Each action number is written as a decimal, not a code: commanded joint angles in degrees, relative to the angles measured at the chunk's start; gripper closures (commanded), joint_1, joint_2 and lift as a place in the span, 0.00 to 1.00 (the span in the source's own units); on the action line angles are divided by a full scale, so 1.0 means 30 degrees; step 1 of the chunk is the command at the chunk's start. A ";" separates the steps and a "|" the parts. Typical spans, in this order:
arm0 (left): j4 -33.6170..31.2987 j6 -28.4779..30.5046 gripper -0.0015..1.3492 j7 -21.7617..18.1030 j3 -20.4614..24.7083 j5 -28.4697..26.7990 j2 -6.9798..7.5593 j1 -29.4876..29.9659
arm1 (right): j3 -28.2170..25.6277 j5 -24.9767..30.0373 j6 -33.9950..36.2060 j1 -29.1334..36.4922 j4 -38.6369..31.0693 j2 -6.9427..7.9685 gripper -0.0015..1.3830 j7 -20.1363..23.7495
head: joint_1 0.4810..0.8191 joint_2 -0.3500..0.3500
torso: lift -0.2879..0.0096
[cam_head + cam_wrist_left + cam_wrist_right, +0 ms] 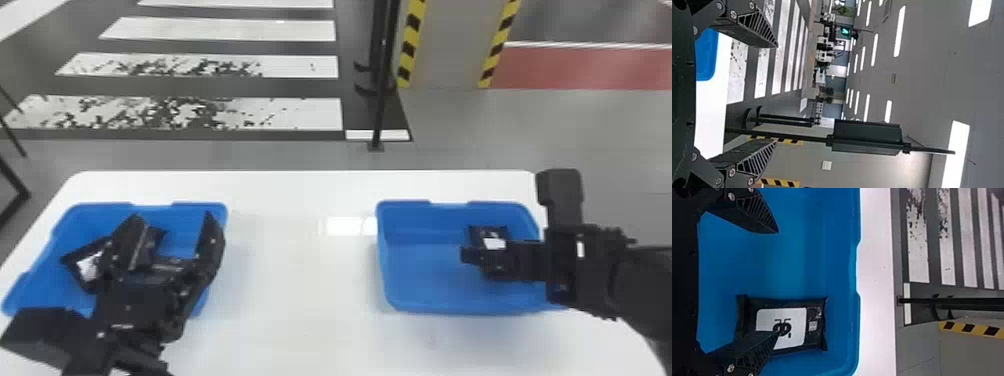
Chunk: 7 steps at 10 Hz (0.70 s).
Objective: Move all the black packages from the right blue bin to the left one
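Over the right bin [417, 280], the right gripper [777, 282] hangs wide open, one finger crossing the black package [789, 319] inside! Nudge right so both fingers straddle it, then lower and squeeze evenly. Left gripper [171, 216]: open above the left bin [45, 295].

A white-labelled black package [793, 319] lies in the right blue bin [797, 258], partly behind one of the spread jaws.
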 commanded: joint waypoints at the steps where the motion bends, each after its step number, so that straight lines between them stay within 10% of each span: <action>1: -0.0011 -0.0053 0.15 -0.0054 -0.0251 0.0229 0.0084 -0.0002 | 0.0054 0.0292 0.1055 -0.0740 0.0849 -0.0002 0.09 -0.0247 | 0.63 0.40 | 0.52; 7: -0.0011 -0.0006 0.15 -0.0171 -0.0442 0.0495 0.0143 -0.0049 | -0.0099 0.0216 0.0258 -0.2005 0.3943 -0.0177 0.12 -0.0510 | 0.63 0.34 | 0.52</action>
